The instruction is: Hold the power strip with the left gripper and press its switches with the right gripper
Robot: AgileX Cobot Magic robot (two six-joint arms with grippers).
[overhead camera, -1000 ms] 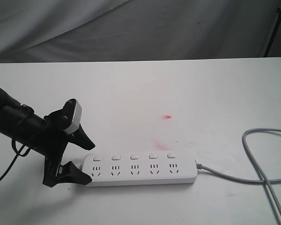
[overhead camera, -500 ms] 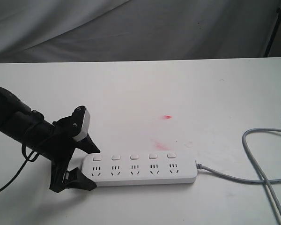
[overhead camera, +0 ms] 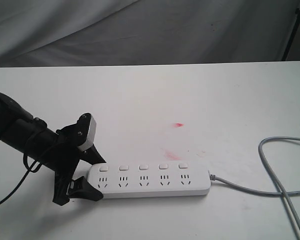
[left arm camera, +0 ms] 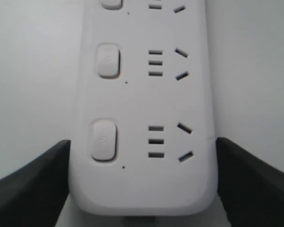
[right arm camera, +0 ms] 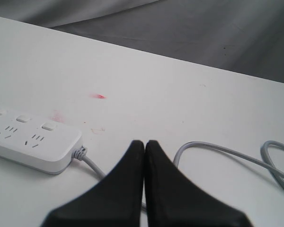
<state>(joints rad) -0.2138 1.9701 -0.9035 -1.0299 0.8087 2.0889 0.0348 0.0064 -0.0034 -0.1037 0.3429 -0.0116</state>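
By the counter's front edge, left gripper [overhead camera: 101,178] fingers [left arm camera: 33,179] sat apart flanking the power strip [overhead camera: 150,180] end nearest the left edge, probably needing a square clamp clear of switches [overhead camera: 143,167] before the right gripper [right arm camera: 145,144], tips together beyond the cord [right arm camera: 217,151], pressed.

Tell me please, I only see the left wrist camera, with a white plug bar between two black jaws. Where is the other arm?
Observer: The right gripper is not at the long white plastic power strip. Its own camera shows it over the white table, near the grey cord, off the strip's corded end.
Operator: Is it open?
Observer: No, its black jaws are pressed together.
Operator: How many buttons does the bar have?
Observer: Five small square white switches in a row, one by each socket set. Your view cuts most of them off.
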